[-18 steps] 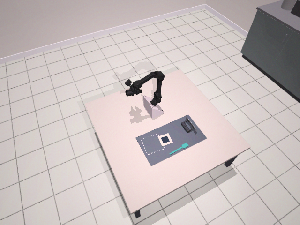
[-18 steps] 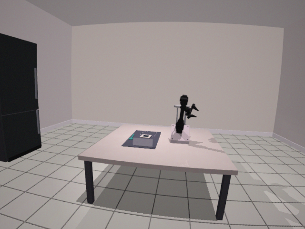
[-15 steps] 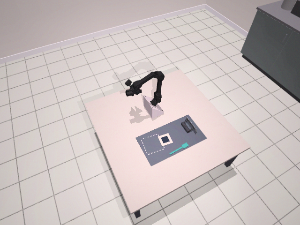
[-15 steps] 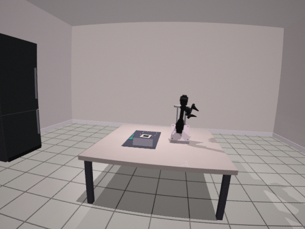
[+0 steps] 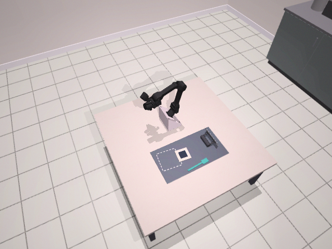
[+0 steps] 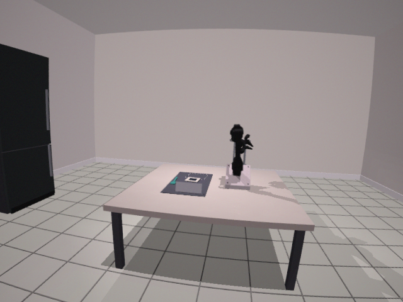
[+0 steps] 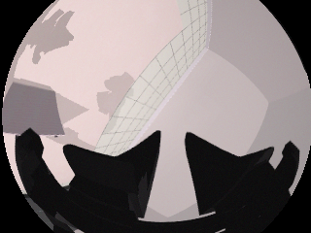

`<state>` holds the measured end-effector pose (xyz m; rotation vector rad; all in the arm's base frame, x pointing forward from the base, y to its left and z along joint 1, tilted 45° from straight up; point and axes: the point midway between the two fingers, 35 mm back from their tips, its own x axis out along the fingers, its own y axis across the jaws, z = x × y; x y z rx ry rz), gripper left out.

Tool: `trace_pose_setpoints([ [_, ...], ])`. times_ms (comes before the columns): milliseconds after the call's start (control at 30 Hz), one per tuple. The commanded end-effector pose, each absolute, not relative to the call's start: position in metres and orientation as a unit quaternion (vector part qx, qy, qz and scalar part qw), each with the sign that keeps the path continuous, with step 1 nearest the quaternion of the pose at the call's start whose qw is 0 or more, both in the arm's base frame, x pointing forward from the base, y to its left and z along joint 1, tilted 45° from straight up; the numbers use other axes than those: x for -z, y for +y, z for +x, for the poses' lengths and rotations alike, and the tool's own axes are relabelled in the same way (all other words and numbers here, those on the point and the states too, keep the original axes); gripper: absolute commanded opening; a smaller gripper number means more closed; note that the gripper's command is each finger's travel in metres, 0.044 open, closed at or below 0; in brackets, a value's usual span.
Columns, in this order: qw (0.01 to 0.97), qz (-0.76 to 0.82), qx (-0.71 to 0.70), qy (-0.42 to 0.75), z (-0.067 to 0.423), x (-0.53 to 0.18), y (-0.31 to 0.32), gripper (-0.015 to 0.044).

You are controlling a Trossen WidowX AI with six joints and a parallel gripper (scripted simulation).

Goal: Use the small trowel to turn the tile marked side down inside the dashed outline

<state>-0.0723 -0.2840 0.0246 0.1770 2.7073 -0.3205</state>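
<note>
The white tile (image 5: pixel 183 154) (image 6: pixel 192 178) lies flat on the dark grey mat (image 5: pixel 171 175) (image 6: pixel 167 190) with its dark marked square facing up. It sits just right of the dashed outline (image 5: pixel 165 150). The small teal trowel (image 5: pixel 198 164) (image 6: pixel 175 179) lies on the mat in front of the tile. My gripper (image 5: pixel 146 102) (image 6: pixel 250 143) (image 7: pixel 173 139) hangs high in the air behind the mat, far from the trowel and the tile. Its fingers stand close together with only a narrow gap, and nothing is between them.
A dark rack (image 5: pixel 208 139) stands at the mat's right end. The arm's pale base stand (image 5: pixel 168 122) (image 6: pixel 237 180) sits behind the mat. A grey cabinet (image 5: pixel 303 53) and a black fridge (image 6: pixel 22 129) stand off the table.
</note>
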Motion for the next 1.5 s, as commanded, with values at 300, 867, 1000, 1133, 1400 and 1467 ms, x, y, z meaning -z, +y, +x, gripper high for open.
trace_pose_setpoints([
  [300,0.336,0.004,0.074,0.939,0.021,-0.026,-0.286,0.01],
  [867,0.471,-0.093,-0.025,0.877,0.134,-0.03,-0.251,0.01],
  [1000,0.504,-0.112,-0.057,0.854,0.161,-0.032,-0.236,0.01],
  [1133,0.535,-0.131,-0.093,0.829,0.186,-0.036,-0.218,0.01],
  [1400,0.59,-0.169,-0.17,0.771,0.233,-0.047,-0.174,0.01],
  [1467,0.601,-0.178,-0.191,0.755,0.244,-0.051,-0.162,0.01],
])
